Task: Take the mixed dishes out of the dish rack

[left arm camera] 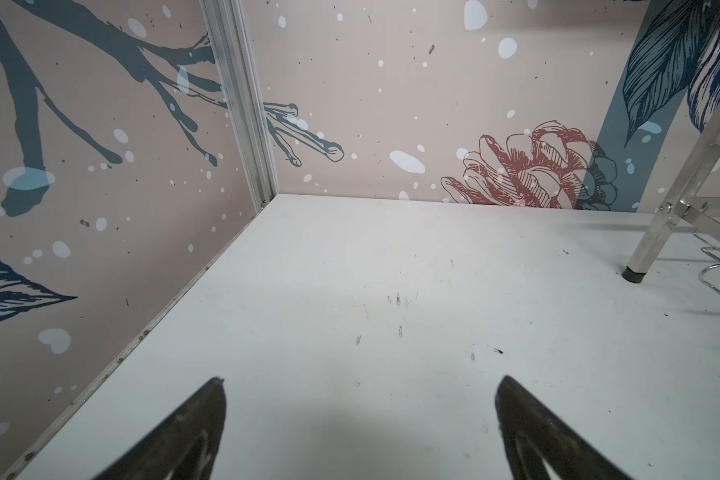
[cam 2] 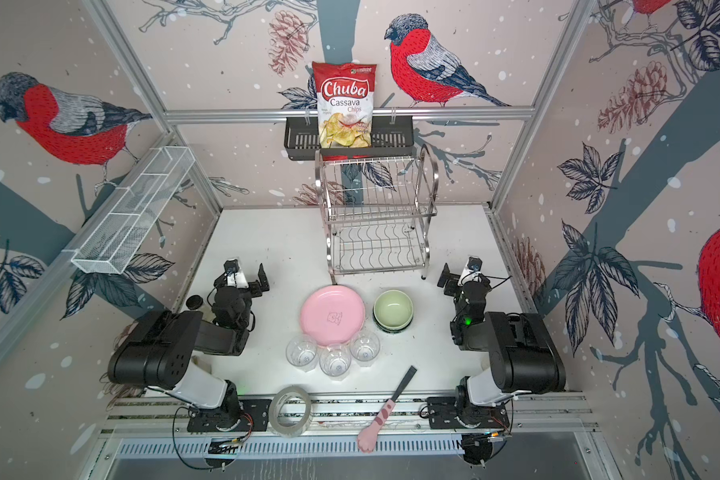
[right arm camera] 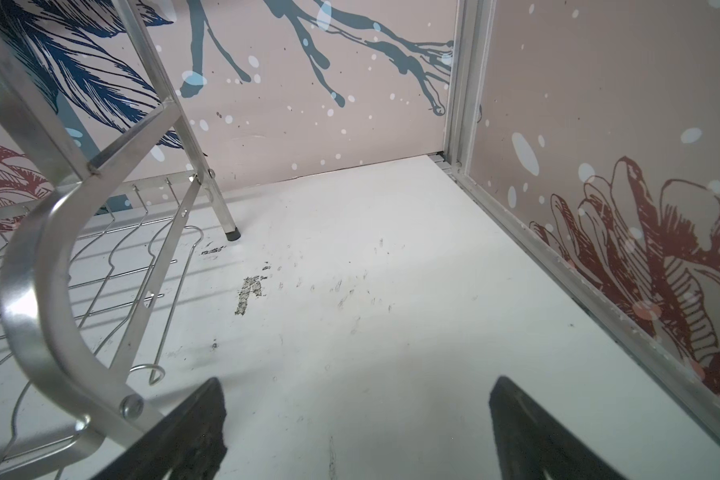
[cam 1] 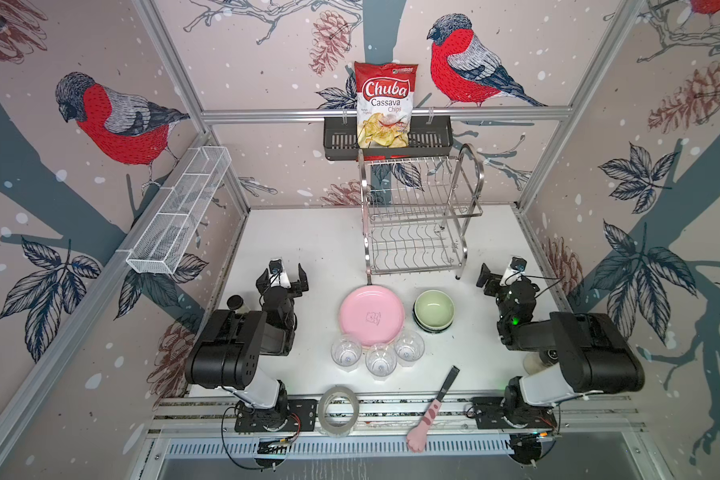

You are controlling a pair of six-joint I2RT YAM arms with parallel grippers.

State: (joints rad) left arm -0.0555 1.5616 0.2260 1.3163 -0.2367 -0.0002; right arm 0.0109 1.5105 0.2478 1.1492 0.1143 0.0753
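- Pink comes first: a paw-handled tool point(cam 1: 435, 405) with a black blade lies slanted across the front rail, and a roll of clear tape point(cam 1: 338, 409) sits to its left.
- Next in, 3 clear glasses point(cam 1: 380, 360) stand mouth-up in a tight little arc on the white table point(cam 1: 292, 232).
- The pink plate point(cam 1: 371, 316) lies flat right behind them, and the glasses crowd its near edge.
- Just to its right, the pale green bowl point(cam 1: 434, 309) sits on top of a short stack. A darker rim peeks out underneath, but I can't tell the pattern.
- The left gripper point(left arm camera: 358, 386) hovers low over bare table left of the plate. Its jaws are spread wide with nothing between them.
- The right gripper point(right arm camera: 358, 386) is the same deal on the other side: fully released, empty, and parked just beside the rack's looped handle.
- The dish rack point(cam 1: 420, 216) stands behind the dishes toward the back wall. Both of its 2 tiers show only bare wire in both top views, and its front-left leg comes down right at the plate's far edge.
- Above it, a black slotted basket point(cam 1: 433, 137) hangs on the back rail with a bag of cassava chips point(cam 1: 385, 104) standing in it.
- A white mesh tray point(cam 1: 179, 212) is mounted along the left wall.
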